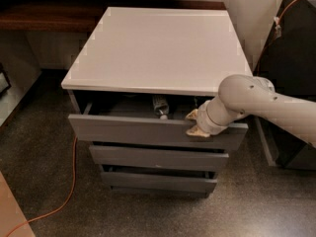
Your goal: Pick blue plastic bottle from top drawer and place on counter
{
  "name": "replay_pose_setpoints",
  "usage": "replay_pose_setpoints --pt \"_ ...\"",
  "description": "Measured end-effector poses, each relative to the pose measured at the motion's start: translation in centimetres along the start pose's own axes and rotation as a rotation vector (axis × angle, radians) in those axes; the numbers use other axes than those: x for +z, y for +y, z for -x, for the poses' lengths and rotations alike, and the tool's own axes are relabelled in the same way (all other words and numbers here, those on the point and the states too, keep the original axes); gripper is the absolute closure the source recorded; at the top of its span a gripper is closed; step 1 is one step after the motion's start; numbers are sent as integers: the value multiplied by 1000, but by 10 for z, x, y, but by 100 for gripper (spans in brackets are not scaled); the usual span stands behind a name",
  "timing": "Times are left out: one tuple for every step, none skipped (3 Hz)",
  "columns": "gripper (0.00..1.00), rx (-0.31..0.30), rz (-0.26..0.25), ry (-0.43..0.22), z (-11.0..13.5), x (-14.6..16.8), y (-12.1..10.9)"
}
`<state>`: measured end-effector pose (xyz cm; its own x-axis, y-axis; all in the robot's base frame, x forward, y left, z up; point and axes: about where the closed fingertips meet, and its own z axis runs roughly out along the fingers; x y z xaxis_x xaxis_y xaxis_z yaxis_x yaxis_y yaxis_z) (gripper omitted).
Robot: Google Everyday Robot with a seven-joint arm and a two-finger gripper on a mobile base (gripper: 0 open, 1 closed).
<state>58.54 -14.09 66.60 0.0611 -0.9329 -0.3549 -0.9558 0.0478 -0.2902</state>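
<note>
- Drawer front of the top drawer [148, 131] stands a little way out from the grey cabinet. This leaves a dark gap between it and the front edge of the white table [158, 48] directly above.
- Blue plastic bottle [160, 105] lies inside the top drawer, seen through that gap near the drawer's middle. Its capped end points toward the drawer front.
- End effector [195, 123] sits at the upper edge of the top drawer's front, toward the drawer's right end. It is just right of the bottle and apart from it.
- The end effector is partly open and closing on the drawer front.
- Pale arm [261, 100] reaches in from the right of the top drawer.
- Middle drawer [158, 157] and bottom drawer [158, 180] sit below the top drawer.
- Orange cable [74, 177] runs over the floor, left of and below the top drawer.
- Dark wooden shelf [44, 16] lies behind the top drawer, to its left.
</note>
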Motion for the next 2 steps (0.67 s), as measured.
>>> replay_pose_setpoints --pt "100 1 14 -4 1 -3 19" --pt "100 1 14 -4 1 -3 19"
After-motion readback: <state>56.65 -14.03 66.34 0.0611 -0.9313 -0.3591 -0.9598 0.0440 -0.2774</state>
